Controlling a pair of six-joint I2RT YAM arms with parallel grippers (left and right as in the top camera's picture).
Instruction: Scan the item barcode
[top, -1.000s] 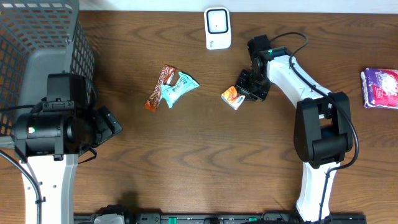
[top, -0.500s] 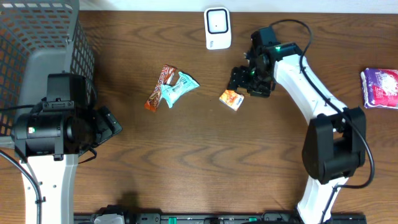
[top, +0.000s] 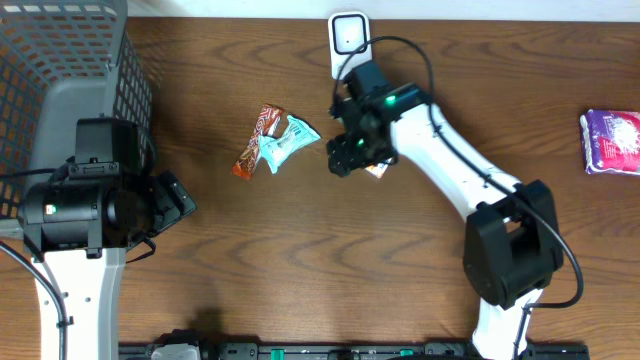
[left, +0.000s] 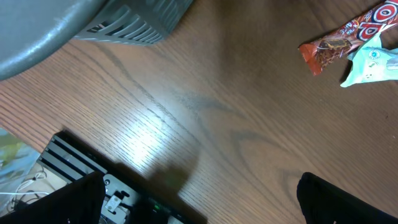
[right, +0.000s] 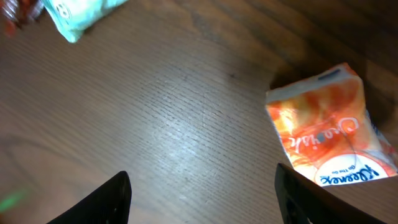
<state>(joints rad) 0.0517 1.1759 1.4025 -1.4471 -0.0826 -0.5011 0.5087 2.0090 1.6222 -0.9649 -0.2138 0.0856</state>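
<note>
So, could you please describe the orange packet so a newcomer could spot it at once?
Start at the white scanner on the table's far edge. Just in front of it, beside the right gripper, lies the orange packet. It is orange and white and lies alone, whereas the teal wrapper and red wrapper touch, nearer the basket.

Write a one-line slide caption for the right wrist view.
Right arm's open fingers above the wooden table, orange packet lying free just ahead, teal wrapper at the frame's top-left.
</note>
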